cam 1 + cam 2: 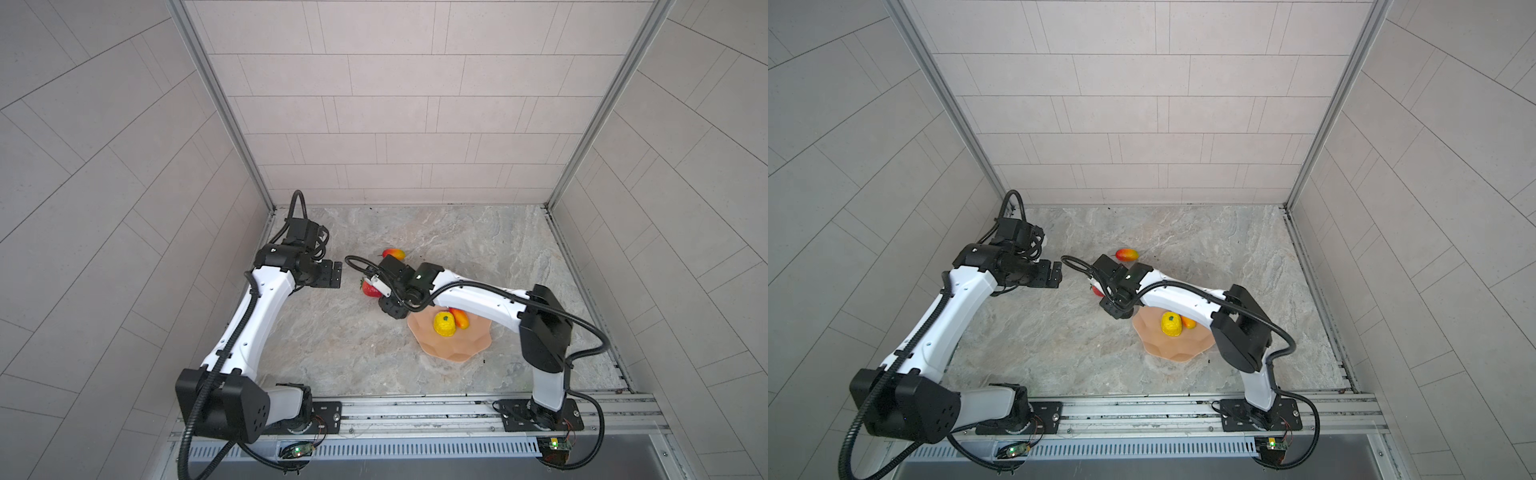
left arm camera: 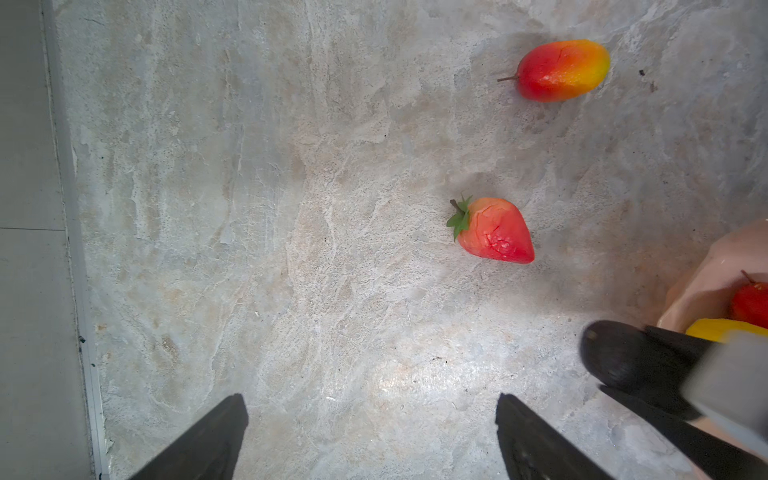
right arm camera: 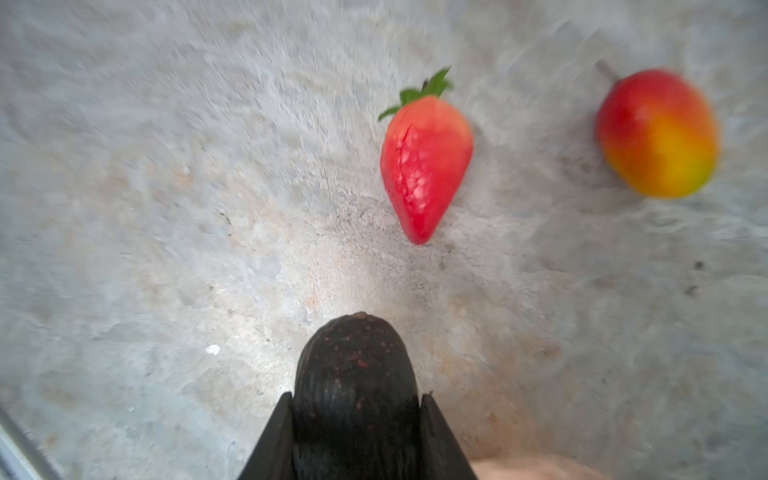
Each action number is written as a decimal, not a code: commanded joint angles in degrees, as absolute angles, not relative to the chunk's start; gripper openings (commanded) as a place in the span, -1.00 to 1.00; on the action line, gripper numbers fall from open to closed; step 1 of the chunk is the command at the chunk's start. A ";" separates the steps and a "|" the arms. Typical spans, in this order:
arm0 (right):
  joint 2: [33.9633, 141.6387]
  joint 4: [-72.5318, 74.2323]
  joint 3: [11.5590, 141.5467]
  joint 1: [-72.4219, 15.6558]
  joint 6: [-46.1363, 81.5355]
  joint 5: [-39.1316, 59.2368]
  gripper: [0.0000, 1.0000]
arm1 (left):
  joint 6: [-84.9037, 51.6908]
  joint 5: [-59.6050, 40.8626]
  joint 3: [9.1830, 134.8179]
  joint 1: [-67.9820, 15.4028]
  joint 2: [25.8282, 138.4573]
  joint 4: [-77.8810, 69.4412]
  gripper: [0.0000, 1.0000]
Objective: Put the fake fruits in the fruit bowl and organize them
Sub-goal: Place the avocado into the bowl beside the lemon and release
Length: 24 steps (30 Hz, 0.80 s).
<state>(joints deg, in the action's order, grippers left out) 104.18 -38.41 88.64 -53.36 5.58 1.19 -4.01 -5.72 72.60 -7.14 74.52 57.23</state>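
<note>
Pale tiled walls box in a grey-veined stone tabletop (image 1: pixel 478 249). At mid-frame the right pincer (image 3: pixel 356 397) is pinching the dark avocado (image 3: pixel 353 353), jaws flat against its sides, probably to carry it to the pink bowl (image 1: pixel 444 349). That bowl sits right of centre in both top views, with the yellow fruit (image 1: pixel 444 325) and one mango (image 1: pixel 461 318) already inside. The strawberry (image 1: pixel 369 289) and the other mango (image 1: pixel 394 253) lie on bare stone near mid-frame, outside the bowl. The left pincer (image 2: pixel 370 399) hangs spread and empty, left of centre, clear of the work.
</note>
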 commanded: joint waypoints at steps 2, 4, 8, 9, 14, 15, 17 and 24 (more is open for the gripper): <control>95.57 -40.32 83.15 -53.22 8.61 -3.97 -0.59 | -3.30 -5.40 72.23 -6.81 73.26 57.52 0.99; 92.91 -40.30 79.63 -52.96 10.51 -5.49 -0.60 | -3.33 -5.49 72.17 -6.77 73.24 57.48 0.99; 89.36 -39.28 72.94 -52.91 14.45 -6.67 -0.61 | -3.35 -5.64 72.31 -6.84 73.28 57.48 0.99; 88.90 -38.80 71.47 -52.91 15.32 -6.62 -0.61 | -3.40 -5.79 72.33 -6.79 73.14 57.48 0.99; 89.10 -36.14 66.33 -53.24 19.07 -6.81 -0.61 | -3.37 -5.95 72.16 -6.76 73.03 57.49 0.99; 89.36 -35.67 65.70 -53.34 19.68 -7.09 -0.61 | -3.36 -5.96 72.25 -6.86 73.05 57.49 0.99; 89.88 -34.88 64.83 -53.43 20.30 -7.26 -0.61 | -3.37 -5.97 72.27 -6.79 73.05 57.49 0.99; 91.99 -34.14 64.61 -53.44 20.41 -7.47 -0.41 | -3.43 -5.91 72.19 -6.77 72.77 57.44 0.99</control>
<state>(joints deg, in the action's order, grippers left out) 91.09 -34.87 64.66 -53.21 19.05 -5.91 -4.01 -6.00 72.60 -7.14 74.41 57.23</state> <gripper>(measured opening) 0.316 0.996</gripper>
